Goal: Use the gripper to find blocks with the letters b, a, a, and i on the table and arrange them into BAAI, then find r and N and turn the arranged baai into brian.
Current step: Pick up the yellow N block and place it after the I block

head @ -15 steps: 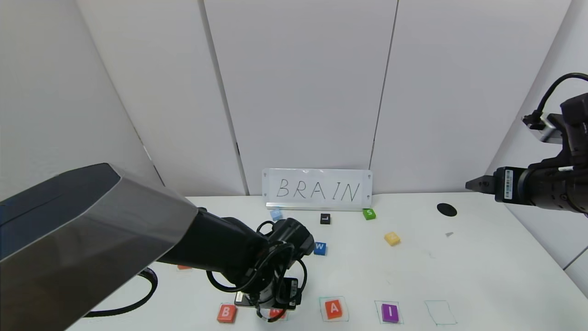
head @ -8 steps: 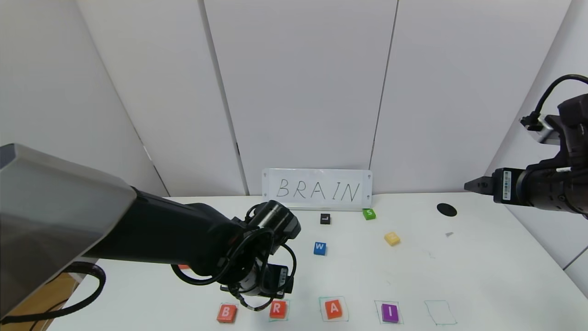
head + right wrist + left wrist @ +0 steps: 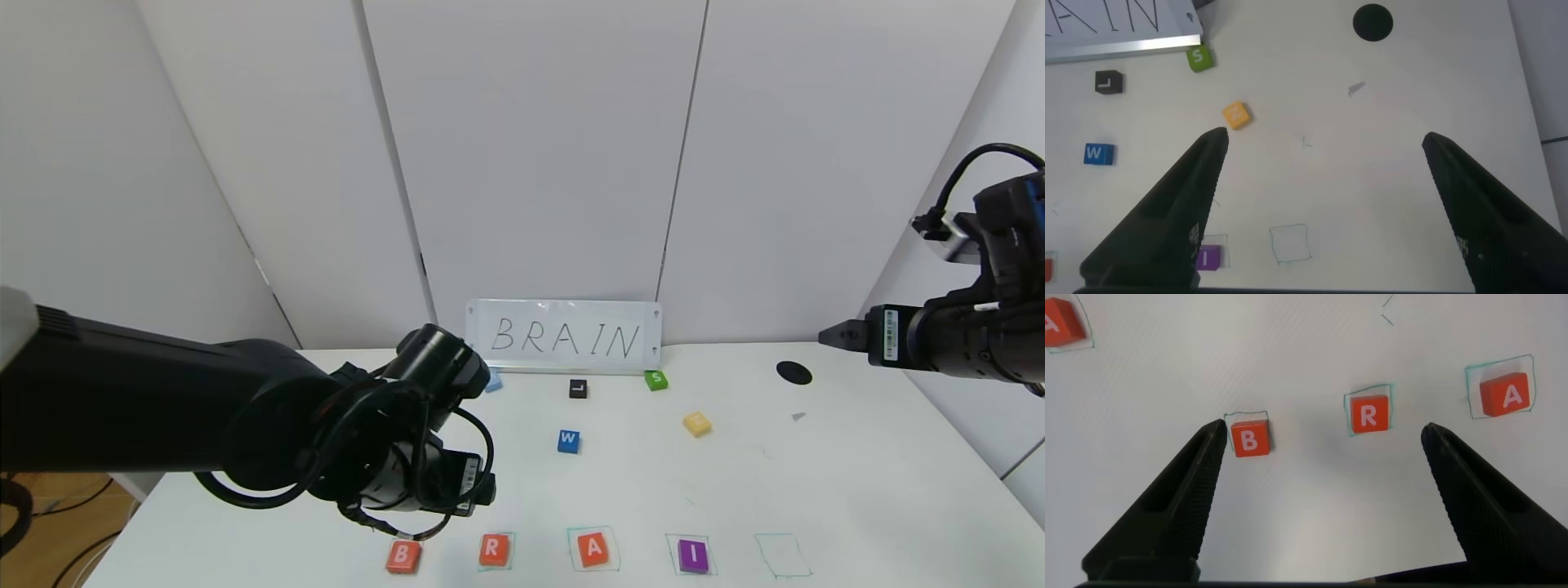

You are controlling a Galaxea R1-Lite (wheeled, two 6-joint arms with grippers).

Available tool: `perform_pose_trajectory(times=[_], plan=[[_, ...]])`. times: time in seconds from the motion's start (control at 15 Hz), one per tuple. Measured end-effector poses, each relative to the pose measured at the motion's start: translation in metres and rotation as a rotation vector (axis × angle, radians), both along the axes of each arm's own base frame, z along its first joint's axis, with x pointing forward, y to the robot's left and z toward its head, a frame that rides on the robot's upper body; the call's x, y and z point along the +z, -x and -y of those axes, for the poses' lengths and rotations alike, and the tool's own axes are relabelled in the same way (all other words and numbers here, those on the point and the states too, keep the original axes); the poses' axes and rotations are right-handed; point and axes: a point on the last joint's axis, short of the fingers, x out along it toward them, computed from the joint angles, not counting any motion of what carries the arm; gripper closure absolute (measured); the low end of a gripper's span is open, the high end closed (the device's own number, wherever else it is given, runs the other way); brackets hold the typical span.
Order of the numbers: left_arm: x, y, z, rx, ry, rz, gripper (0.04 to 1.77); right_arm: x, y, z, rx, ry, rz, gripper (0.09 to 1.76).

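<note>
Along the table's front edge lie an orange-red B block, the orange-red R block, an orange-red A block and the purple I block, most in green-drawn squares. My left gripper hangs open and empty above the B and the R. A second A block lies apart to the side; my left arm hides it in the head view. The yellow N block sits mid-table. My right gripper is open, raised at the right, with the N to its left.
An empty green square lies right of the I. A BRAIN sign stands at the back, with a green S, black L, blue W and a light-blue block nearby. A black disc lies at back right.
My left gripper has lifted off the R block and drawn back to the left, its jaws widening; the R now lies uncovered in its square. The right arm has shifted slightly.
</note>
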Motion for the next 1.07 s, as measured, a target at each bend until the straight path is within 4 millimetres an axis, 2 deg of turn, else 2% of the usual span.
perform_pose_trajectory(times=[0.4,0.73,0.87,1.07], plan=[[0.034,0.014,-0.022,-0.019,0.035,0.097,0.11,-0.007,-0.007,-0.001,-0.003,0.006,-0.026,0.14],[0.066,0.030,-0.057,-0.138,0.112,0.165,0.10,-0.015,-0.011,-0.007,0.009,0.001,-0.047,0.14],[0.074,0.033,-0.070,-0.190,0.165,0.203,0.10,-0.017,-0.016,-0.012,0.006,-0.025,-0.029,0.14],[0.079,0.035,-0.087,-0.208,0.146,0.282,0.10,-0.021,-0.025,-0.027,-0.004,-0.066,-0.032,0.14]])
